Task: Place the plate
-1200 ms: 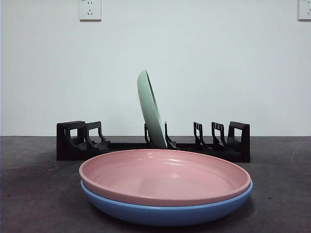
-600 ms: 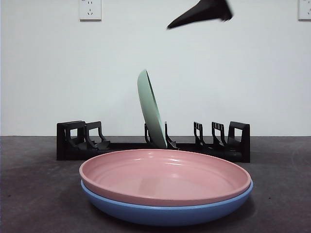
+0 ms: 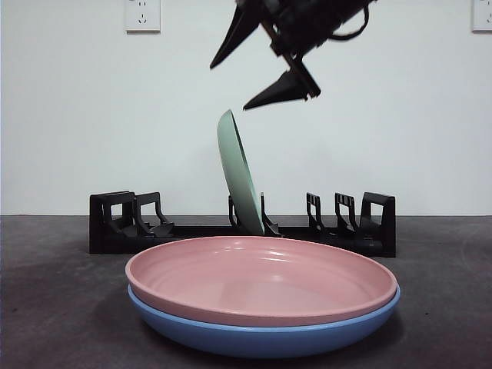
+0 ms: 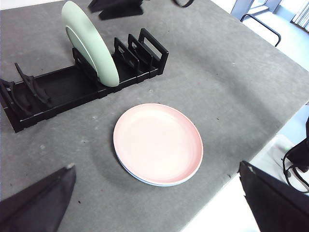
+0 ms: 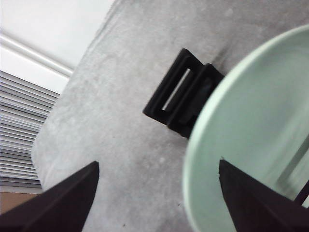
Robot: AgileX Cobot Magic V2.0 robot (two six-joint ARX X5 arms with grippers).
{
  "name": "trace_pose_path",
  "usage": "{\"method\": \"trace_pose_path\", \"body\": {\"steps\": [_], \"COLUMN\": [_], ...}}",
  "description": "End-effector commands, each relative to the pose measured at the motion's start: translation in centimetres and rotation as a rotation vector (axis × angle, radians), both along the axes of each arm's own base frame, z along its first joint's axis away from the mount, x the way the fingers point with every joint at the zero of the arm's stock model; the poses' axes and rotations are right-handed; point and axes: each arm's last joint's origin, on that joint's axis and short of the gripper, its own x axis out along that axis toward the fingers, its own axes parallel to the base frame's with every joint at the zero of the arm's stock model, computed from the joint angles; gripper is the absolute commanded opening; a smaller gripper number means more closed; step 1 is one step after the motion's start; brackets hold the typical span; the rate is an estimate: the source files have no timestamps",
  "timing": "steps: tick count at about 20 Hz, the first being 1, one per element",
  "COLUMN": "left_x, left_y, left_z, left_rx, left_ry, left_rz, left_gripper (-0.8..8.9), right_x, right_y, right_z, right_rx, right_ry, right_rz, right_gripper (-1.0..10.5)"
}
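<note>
A pale green plate (image 3: 240,173) stands on edge, leaning, in the middle slots of a black dish rack (image 3: 123,223). My right gripper (image 3: 231,87) hangs open just above the green plate's top rim. In the right wrist view the green plate (image 5: 256,130) fills one side between the open jaws of that gripper (image 5: 158,166), with a rack end (image 5: 181,92) behind it. A pink plate (image 3: 261,280) lies stacked on a blue plate (image 3: 261,338) in front of the rack. My left gripper (image 4: 157,168) is open and empty, high over the pink plate (image 4: 157,142).
The rack (image 4: 48,89) has free slots on both sides of the green plate (image 4: 89,43). The grey table's edge (image 4: 270,145) runs close to the stacked plates. Wall sockets (image 3: 143,15) sit on the white wall behind.
The right gripper has come down into the front view from the top, from absent to a tip to both open jaws just above the green plate. The plates have not moved.
</note>
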Motion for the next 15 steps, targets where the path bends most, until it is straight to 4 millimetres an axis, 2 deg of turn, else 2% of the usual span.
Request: {"method": "trace_pose_path", "body": {"steps": [1,5,9,12,15], "left_x": [-0.2,-0.2,-0.2,-0.2,-0.2], "left_y": [0.1,0.1,0.1,0.1,0.1], "left_z": [0.5,0.5,0.5,0.5,0.5], "left_rx": [-0.020,-0.023,-0.023,-0.023,-0.023], "left_ry": [-0.012,-0.010,-0.008,-0.009,-0.009], "left_rz": [-0.004,-0.002,-0.001,-0.001,-0.001], "left_gripper": [5.30,5.30,5.30,5.30,5.30], "right_x": [1.1,1.9,2.0,2.0,2.0], "right_y": [0.6,1.0,1.0,1.0,1.0], "right_z": [-1.0,-2.2,-2.5,-2.5,-2.5], "right_rx": [0.001,-0.006,-0.014,-0.013,-0.013], "right_ry": [-0.035,-0.035,-0.032,-0.030,-0.029], "right_rz": [0.022,0.022,0.016,0.016,0.015], "right_gripper": [3.9,2.6,0.7,0.1,0.1]}}
